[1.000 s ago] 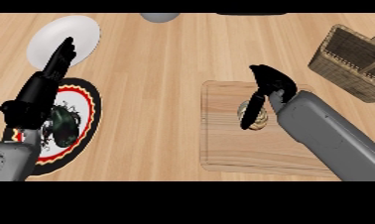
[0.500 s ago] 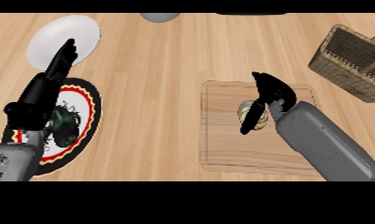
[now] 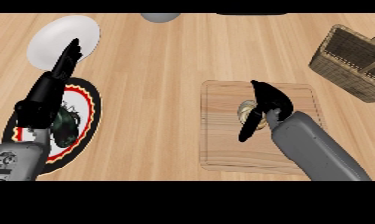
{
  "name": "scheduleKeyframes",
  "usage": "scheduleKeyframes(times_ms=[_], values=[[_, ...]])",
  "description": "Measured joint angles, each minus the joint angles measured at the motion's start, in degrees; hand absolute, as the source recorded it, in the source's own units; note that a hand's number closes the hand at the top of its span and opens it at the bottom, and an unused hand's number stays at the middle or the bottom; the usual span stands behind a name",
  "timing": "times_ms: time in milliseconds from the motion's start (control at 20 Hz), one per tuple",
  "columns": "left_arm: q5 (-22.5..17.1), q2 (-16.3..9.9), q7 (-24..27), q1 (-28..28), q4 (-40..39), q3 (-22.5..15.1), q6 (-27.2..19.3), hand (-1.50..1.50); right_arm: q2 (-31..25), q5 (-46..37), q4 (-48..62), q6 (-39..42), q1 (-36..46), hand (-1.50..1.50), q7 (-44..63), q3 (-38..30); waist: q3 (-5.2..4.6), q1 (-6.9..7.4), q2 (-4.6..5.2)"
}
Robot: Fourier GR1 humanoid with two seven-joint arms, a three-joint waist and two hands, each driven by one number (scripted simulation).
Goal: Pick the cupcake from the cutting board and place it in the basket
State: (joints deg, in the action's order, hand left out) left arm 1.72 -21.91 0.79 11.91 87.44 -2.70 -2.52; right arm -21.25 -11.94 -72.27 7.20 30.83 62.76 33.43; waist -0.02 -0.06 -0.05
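Right hand arches over the cutting board, fingers curling round the cupcake

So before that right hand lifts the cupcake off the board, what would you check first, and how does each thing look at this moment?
1. Cupcake on the cutting board: ok, it sits near the board's middle, partly hidden by the hand.
2. Right hand at the cupcake: ok, it is over it, fingers reaching down at the cupcake.
3. Fingers closed round the cupcake: cannot tell, the hand hides the contact.
4. Basket free to receive: cannot tell, it stands at the right edge, its inside mostly cut off.
5. Left hand out of the way: ok, open at far left, above the patterned plate.
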Motion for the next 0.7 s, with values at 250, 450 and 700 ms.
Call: scheduleKeyframes(times_ms=[250, 450, 700], values=[[0.41, 0.28, 0.11, -0.4, 0.34, 1.28, 1.14, 0.0, 1.69, -3.39, -0.23, -0.31, -3.17, -1.5, -0.53, -0.86, 0.0, 0.09, -0.04], [0.57, 0.35, 0.2, -0.81, 0.78, 2.13, 2.43, 0.0, 2.96, -5.53, 0.3, -0.34, -4.13, 1.5, -1.13, -2.63, -0.19, 0.14, -0.23], [1.4, 1.32, -0.31, -1.58, 2.55, 2.62, 2.95, 0.0, 3.69, -8.74, 1.57, -0.08, -4.57, 1.5, -3.99, -5.11, -0.52, 0.25, -0.67]])
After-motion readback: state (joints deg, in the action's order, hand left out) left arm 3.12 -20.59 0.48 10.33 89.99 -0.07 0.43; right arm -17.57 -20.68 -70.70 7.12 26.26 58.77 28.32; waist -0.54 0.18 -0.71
